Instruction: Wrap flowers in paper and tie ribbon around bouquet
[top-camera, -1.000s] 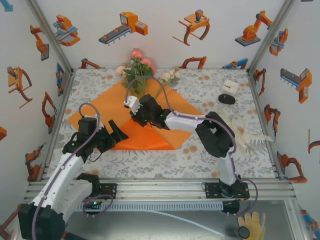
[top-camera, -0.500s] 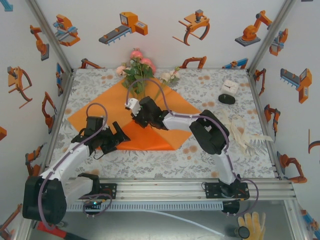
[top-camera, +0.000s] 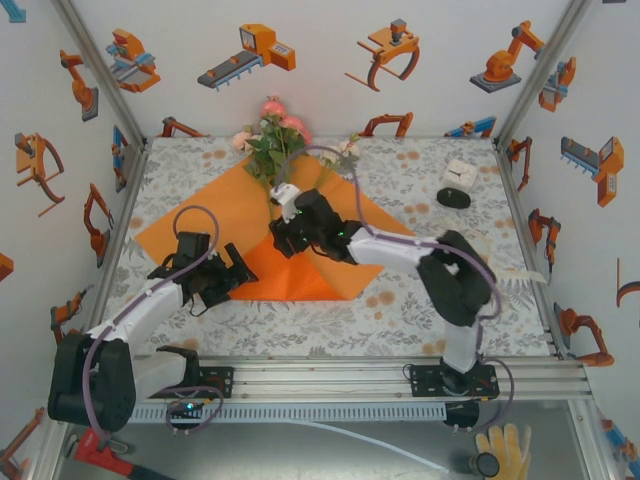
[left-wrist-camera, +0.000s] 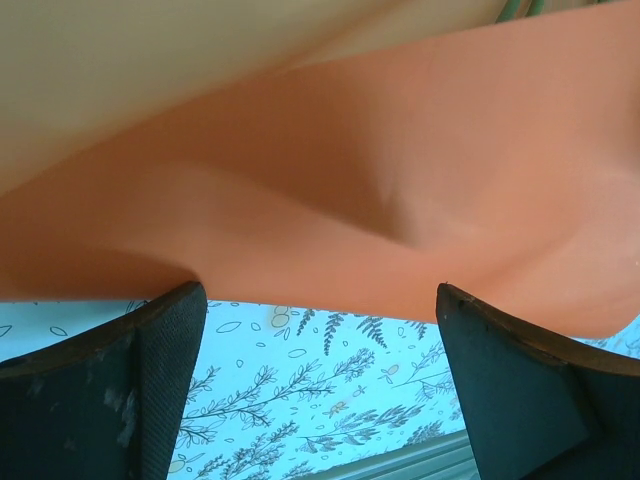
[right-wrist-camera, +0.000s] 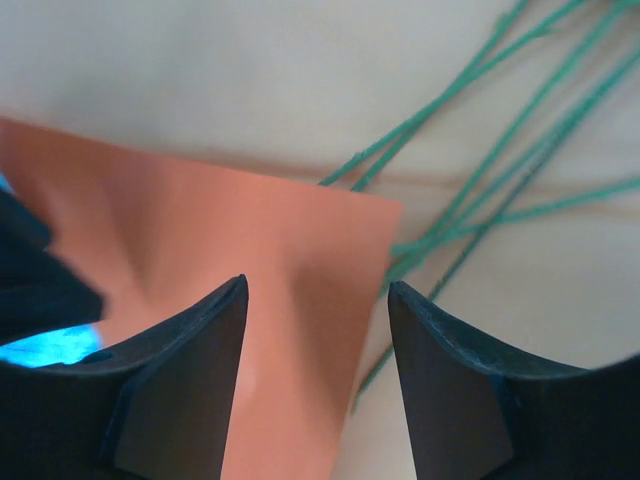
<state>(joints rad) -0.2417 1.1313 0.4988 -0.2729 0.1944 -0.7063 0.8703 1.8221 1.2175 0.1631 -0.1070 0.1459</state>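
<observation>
Here, the orange paper (top-camera: 235, 195) lies spread like a diamond on the bench (top-camera: 400, 320). The flowers (top-camera: 275, 130) rest at its far corner, their stems (right-wrist-camera: 430, 240) running down the middle, ready for wrapping. The near part of the sheet is folded back over itself. The right tool (top-camera: 282, 243) hovers at the centre with its fingers apart. A corner of the folded flap sits between them, just beside the stems, apparently being let go now that the flap is folded over. The left tool (top-camera: 238, 265) sits at the sheet's near-left edge, likewise released. The lifted edge is at its mouth and the patterned cloth (left-wrist-camera: 330, 400) shows beneath, seemingly so that side can be raised. Compared with half a second ago, the right wrist has shifted to the right and its elbow has swung out to the right. The left tool has come down toward the sheet.
</observation>
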